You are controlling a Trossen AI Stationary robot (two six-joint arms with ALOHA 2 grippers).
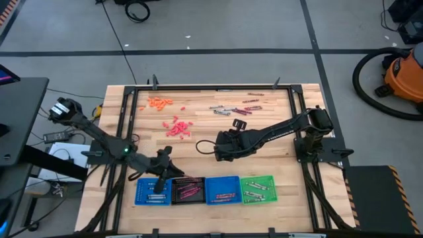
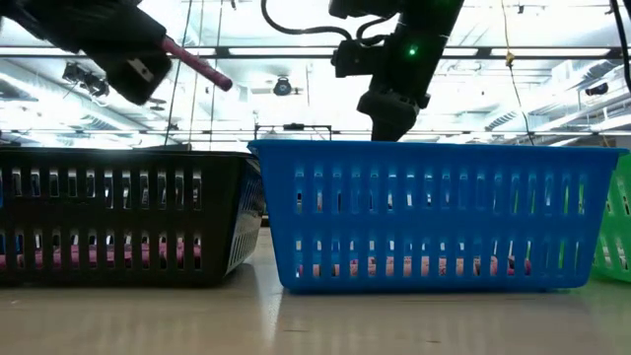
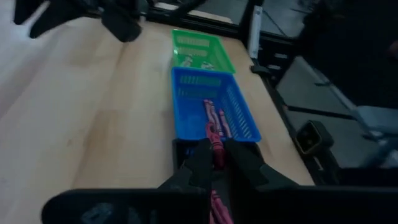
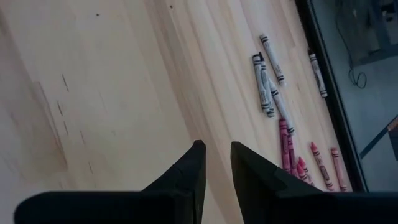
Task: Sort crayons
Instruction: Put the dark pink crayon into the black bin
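Note:
My left gripper is shut on a magenta crayon and hangs over the black tray; the low view shows the same gripper and crayon at top left. Four trays stand in a row at the near edge: blue, black, blue and green, each with crayons lying inside. My right gripper is open over bare wood at mid-table, with nothing between its fingers. Loose crayons lie on the far half: orange, red, grey and maroon. My left gripper pinches the magenta crayon between its two fingers, which lie along it. The crayon's front end sticks out past the fingertips. The fingers come from the table's left, slanting a little downward. The crayon is lifted clear, above the black tray.
A black metal frame runs along the table's edges. Grey crayons and maroon and red crayons lie ahead of my right gripper near the far rail. An orange vacuum stands on the floor beyond the right edge.

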